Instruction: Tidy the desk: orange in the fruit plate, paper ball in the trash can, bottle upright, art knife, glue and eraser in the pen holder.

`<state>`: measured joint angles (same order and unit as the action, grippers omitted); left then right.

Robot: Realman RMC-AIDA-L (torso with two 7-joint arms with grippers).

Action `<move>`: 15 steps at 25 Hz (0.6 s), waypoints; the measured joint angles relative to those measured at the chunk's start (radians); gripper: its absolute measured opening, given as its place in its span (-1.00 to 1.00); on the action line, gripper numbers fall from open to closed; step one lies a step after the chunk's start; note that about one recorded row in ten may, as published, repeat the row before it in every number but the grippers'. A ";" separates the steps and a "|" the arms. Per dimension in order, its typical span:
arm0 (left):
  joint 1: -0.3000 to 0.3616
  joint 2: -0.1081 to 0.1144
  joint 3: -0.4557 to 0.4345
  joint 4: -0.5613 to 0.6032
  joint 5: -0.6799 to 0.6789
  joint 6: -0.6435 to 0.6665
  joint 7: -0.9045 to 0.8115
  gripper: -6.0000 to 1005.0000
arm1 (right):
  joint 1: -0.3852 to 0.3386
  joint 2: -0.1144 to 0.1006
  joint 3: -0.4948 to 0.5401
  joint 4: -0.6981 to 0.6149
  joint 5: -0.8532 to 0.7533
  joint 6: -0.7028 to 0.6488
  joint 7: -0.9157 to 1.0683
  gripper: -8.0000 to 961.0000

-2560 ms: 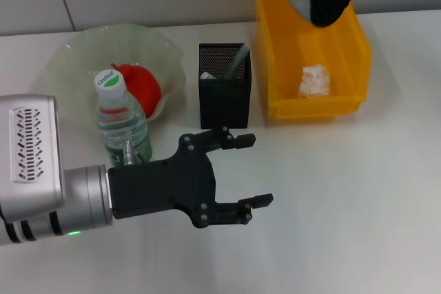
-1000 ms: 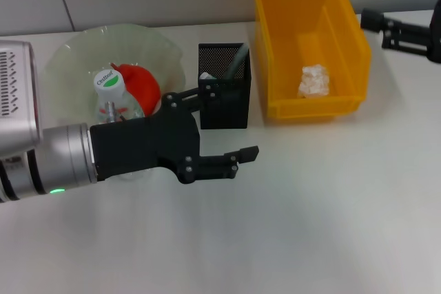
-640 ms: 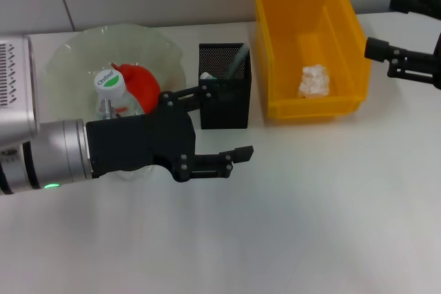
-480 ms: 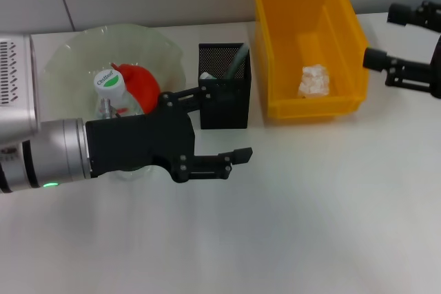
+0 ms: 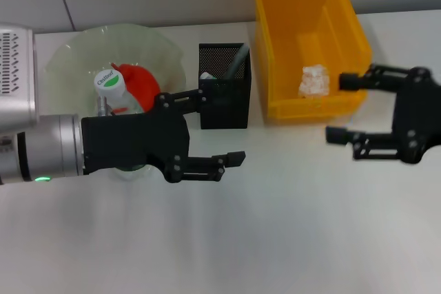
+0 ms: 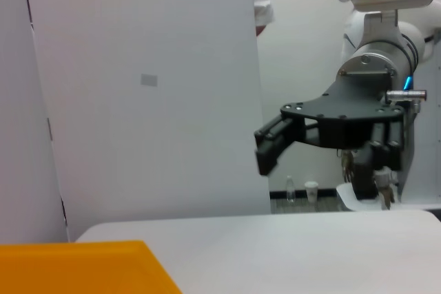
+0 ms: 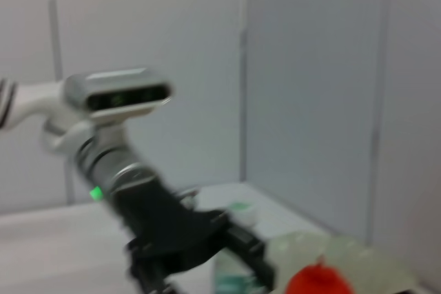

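White desk top (image 5: 275, 239) fills most of the head view, and everything sits on its far half. The next biggest thing is the left arm, silver with a black end, which reaches in from the left side. Its left gripper (image 5: 207, 131) hangs well above the desk, just in front of the bottle and the pen holder. Its two black fingers are spread wide apart, and there is nothing between them.

The bright yellow plastic trash bin (image 5: 275, 53) stands at the far right of the desk. The white crumpled paper ball (image 5: 314, 80) lies inside it, near the front wall.

The right gripper (image 5: 348, 108) hangs just in front of the yellow bin, close to its front right corner. Its fingers are spread wide too, and they hold nothing. It also shows large and close in the left wrist view (image 6: 272, 146).

The pale green wavy glass fruit plate (image 5: 76, 49) sits at the far left. The round red-orange fruit (image 5: 141, 84) lies in the plate.

The black mesh square pen holder (image 5: 224, 80) stands between the plate and the yellow bin. A dark, thin tool (image 5: 236, 62) leans inside it, and something white (image 5: 207, 74) peeks out beside it. I cannot tell what they are.

The clear plastic water bottle with a white and green cap (image 5: 110, 82) stands upright at the front edge of the plate, partly behind the left arm.
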<state>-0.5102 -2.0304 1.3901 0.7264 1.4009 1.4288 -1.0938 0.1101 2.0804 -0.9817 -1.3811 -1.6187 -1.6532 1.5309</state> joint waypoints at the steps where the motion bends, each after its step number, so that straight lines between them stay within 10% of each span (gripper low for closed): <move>1: 0.001 0.002 -0.001 0.008 0.008 0.001 -0.008 0.62 | 0.005 0.000 -0.011 -0.004 -0.015 -0.006 0.003 0.65; 15: 0.004 0.011 -0.085 0.162 0.206 0.052 -0.193 0.62 | 0.073 0.002 -0.075 0.035 -0.159 0.002 0.053 0.65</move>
<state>-0.5063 -2.0197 1.3054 0.8887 1.6069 1.4813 -1.2867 0.1834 2.0823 -1.0564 -1.3463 -1.7775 -1.6513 1.5843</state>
